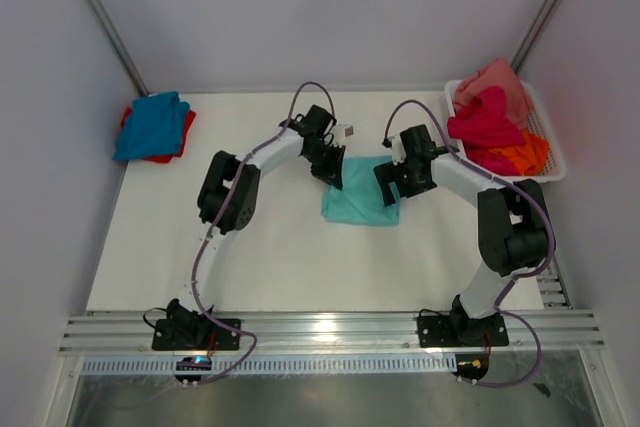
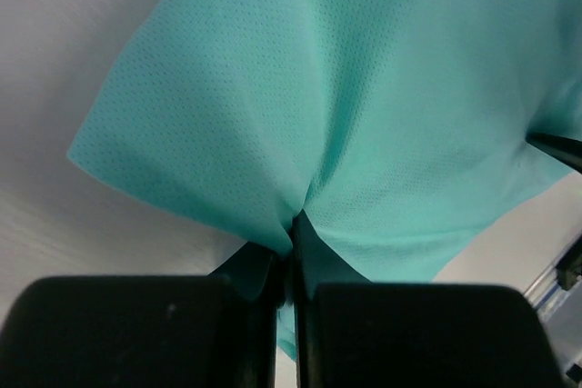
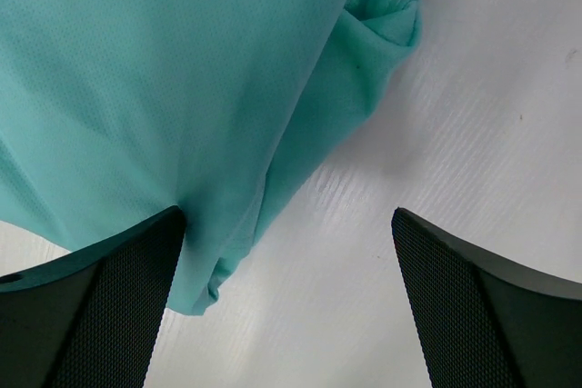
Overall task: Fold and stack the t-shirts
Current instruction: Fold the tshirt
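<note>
Left wrist: dimpled mint-teal t-shirt [image 2: 382,106] puckers, creased.

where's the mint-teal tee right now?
Top view: the mint-teal tee lies in the middle of the table, between the arms. The left gripper is shut on its left edge; the right gripper stands open at its right edge.

Left tool [image 2: 293,221] pinched shut — right tool [image 3: 286,215] spread wide, both lowered.
</note>
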